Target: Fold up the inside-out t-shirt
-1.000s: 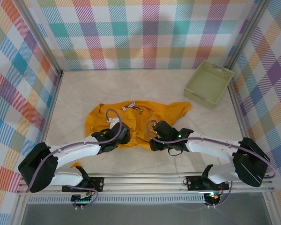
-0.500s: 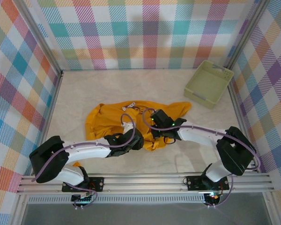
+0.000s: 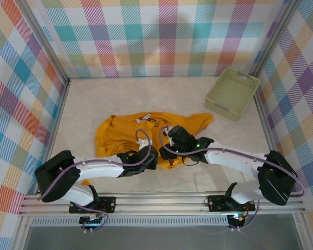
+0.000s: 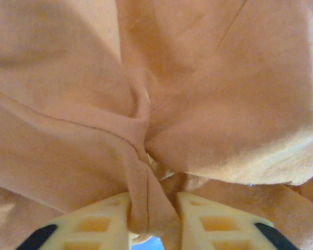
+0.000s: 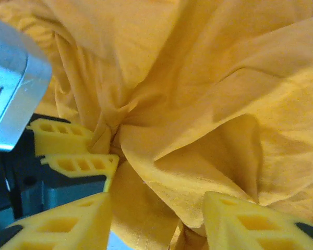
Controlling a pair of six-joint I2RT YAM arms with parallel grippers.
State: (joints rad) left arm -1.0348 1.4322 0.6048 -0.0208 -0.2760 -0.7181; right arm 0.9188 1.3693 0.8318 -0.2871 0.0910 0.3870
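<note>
1. Item: inside-out t-shirt (image 3: pixel 115 136), printed mustard-orange soft cotton, short sleeves. Location: crumpled in a heap near the middle of the cream table top (image 3: pixel 94 104), well apart from the pale green plastic basket (image 3: pixel 233 91) in the far right corner.
2. Left gripper (image 4: pixel 151 208): yellow fingers (image 4: pixel 94 229) closed to a narrow gap, with a gathered ridge of cloth pinched between them. Risk: the pinch probably takes several layers, so a lift would drag the heap bunched instead of spreading it.
3. Right gripper (image 5: pixel 156 208): fingers (image 5: pixel 245 224) wide apart, cloth bulging between them, nothing clamped. Risk: closing here may catch a mid-panel fold rather than a hem.
4. Spacing: the two grippers are just beside each other at the heap's near edge. Risk: pulling from holds this close could rope the cloth, or the fingers could collide.
5. Hem and sleeves: not distinguishable in the heap. Risk: a wrong hold would skew the fold.
</note>
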